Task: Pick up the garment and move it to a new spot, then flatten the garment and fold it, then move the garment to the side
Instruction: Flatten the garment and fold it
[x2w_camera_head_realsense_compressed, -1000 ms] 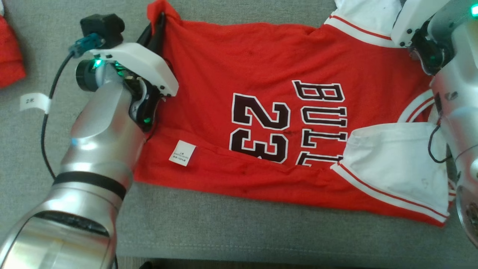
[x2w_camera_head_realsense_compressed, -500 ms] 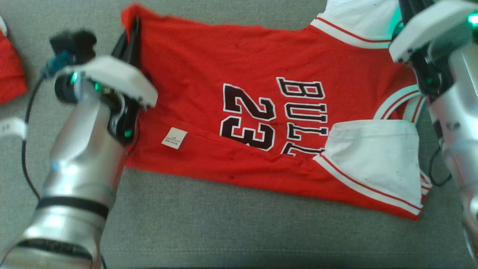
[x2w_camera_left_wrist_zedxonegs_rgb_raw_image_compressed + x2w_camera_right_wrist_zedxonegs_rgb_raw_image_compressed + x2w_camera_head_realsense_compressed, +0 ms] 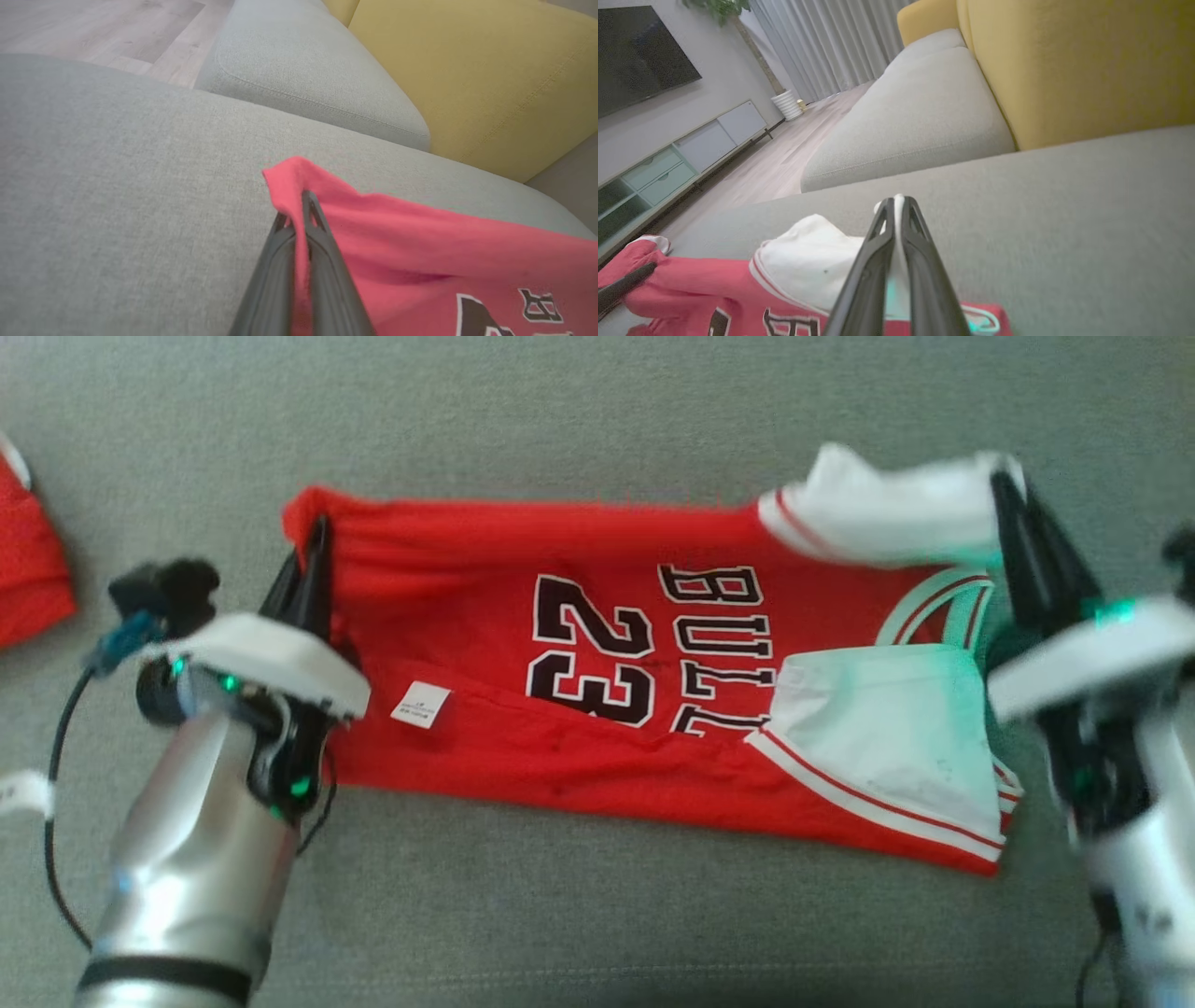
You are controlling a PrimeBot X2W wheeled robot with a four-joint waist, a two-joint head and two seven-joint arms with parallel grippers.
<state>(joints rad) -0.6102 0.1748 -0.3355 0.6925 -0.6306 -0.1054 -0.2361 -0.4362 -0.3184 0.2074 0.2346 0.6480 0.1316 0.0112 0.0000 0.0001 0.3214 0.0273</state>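
The left gripper (image 3: 315,534) is clamped on the jersey's (image 3: 485,551) far-left corner, and the right gripper (image 3: 1005,487) pinches its white far-right sleeve. Within 1 second both have drawn that edge toward the sofa seat's (image 3: 560,420) near edge, so the fold looks underway.

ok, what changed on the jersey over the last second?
The left claw and right claw drew the far edge of the jersey toward the robot, so less red shows above the lettering. Both stayed shut on it; near hem and folded-in white sleeve lie as before. Head camera shifted too.
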